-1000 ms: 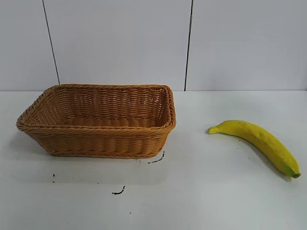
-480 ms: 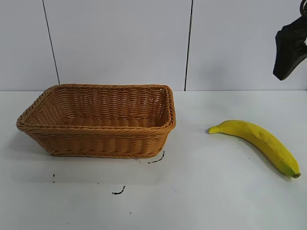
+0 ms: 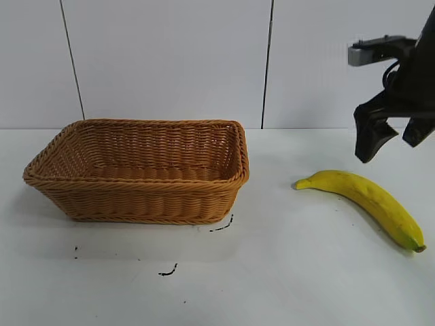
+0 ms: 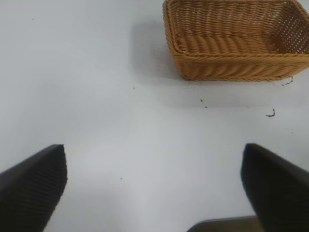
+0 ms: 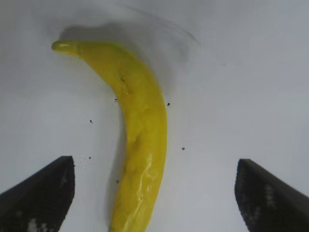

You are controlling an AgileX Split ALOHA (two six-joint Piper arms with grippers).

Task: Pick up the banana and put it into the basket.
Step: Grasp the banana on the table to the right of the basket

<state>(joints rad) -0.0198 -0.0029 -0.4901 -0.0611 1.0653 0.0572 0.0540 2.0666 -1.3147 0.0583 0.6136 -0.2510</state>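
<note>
right gripper (image 3: 393, 141): wide open, empty, hanging above the banana (image 3: 367, 198) | banana: flat on the table (image 3: 285, 272), right of the basket (image 3: 139, 173) | left gripper (image 4: 154, 188): spread open, holding nothing

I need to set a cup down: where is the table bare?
Bare: between basket and banana, and the front strip below both. Crowded: above the banana, where the open right gripper hangs. Left gripper sits clear of the basket.
</note>
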